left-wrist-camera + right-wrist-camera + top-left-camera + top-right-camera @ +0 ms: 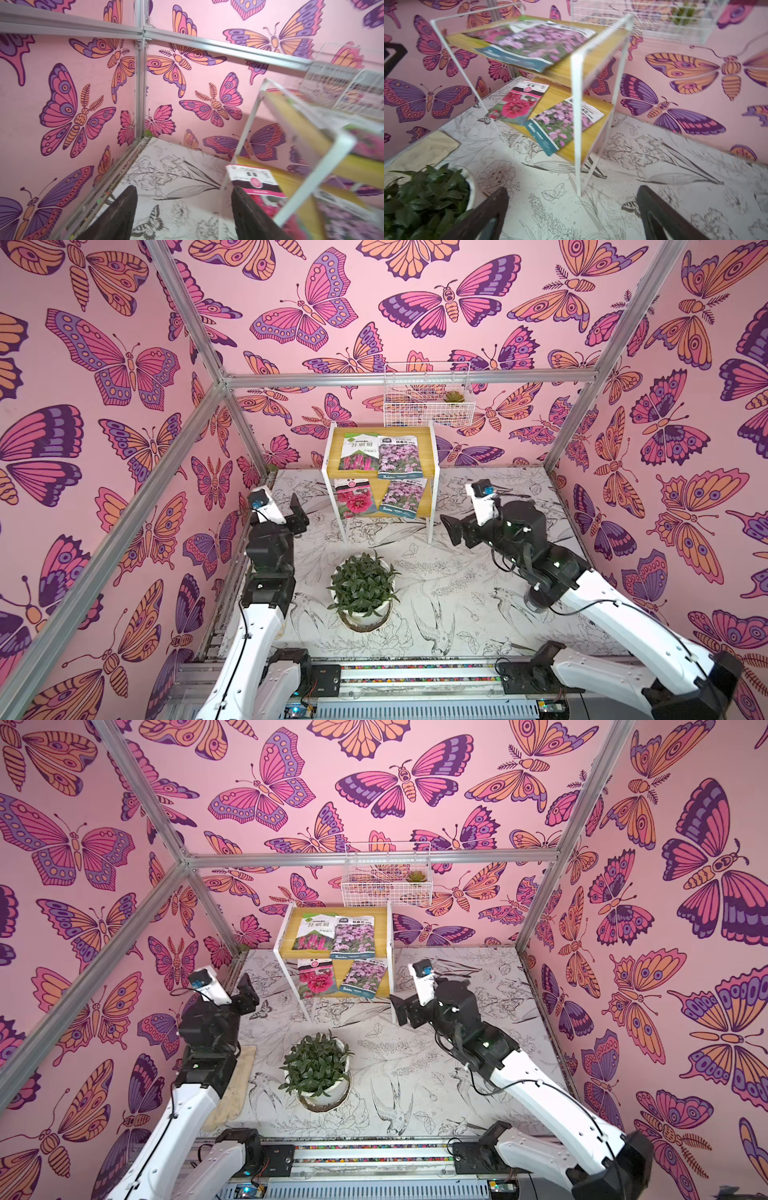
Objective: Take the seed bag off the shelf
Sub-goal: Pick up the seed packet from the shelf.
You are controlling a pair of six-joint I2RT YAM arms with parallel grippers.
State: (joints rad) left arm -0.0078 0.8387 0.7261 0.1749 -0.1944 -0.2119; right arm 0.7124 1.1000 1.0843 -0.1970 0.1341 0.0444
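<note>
Seed bags: four are lying flat on the shelf (424, 448), two per yellow board. Upper board: a green-topped bag (358, 450) is carrying large grey Chinese characters, too small to read. Beside it, a purple-flower bag (397, 456) is showing a teal band with a white word starting "Be"; the rest is uncertain. Lower board: a red-flower bag (354, 499) with a black-and-pink header and a round pink seal, then a second purple-flower bag (404, 497) wearing the same teal band.

Surface: white table (478, 572) printed with black line drawings of flowers and birds. Pink butterfly wallpaper (124, 364) is covering the walls; aluminium rails (407, 377) are framing the cell. Wire basket (428, 412) is hanging on the back wall above the shelf, holding a small succulent (454, 397). Potted plant (362, 591) is sitting in front of the shelf.

Orientation: upper bags are running long axis front to back, headers toward the back wall. Lower bags are lying skewed, the purple one tilting its header rightward, its teal end overhanging the front edge.

Left gripper (184, 193) is hovering by the shelf's left legs, jaws apart, nothing between them. Right gripper (572, 191) is hovering by the right legs, jaws spread wide, empty.
</note>
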